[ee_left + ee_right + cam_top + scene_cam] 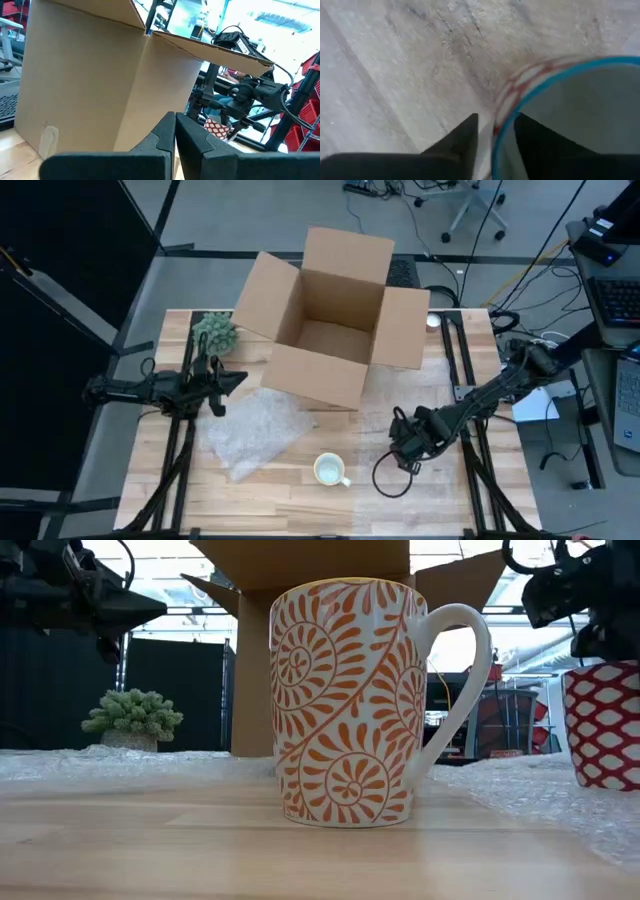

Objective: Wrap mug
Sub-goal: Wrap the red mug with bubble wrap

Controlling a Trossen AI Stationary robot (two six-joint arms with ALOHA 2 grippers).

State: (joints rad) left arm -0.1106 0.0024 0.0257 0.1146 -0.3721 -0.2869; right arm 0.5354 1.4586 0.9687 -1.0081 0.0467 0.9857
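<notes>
right tool open around red-patterned mug rim, lower right of high view; left tool pressed together, hovering mid-left.

L gripper jaws closed; R gripper jaws open.

The high camera looked down at a slant on the whole table, taking in both arms and the open cardboard box. The low camera sat at table height, very close to an orange-patterned mug, facing level toward the box and the room beyond. The left wrist camera looked past its own fingers at the box wall. The right wrist camera hung close above a red-patterned cup, which the low view shared.
</notes>
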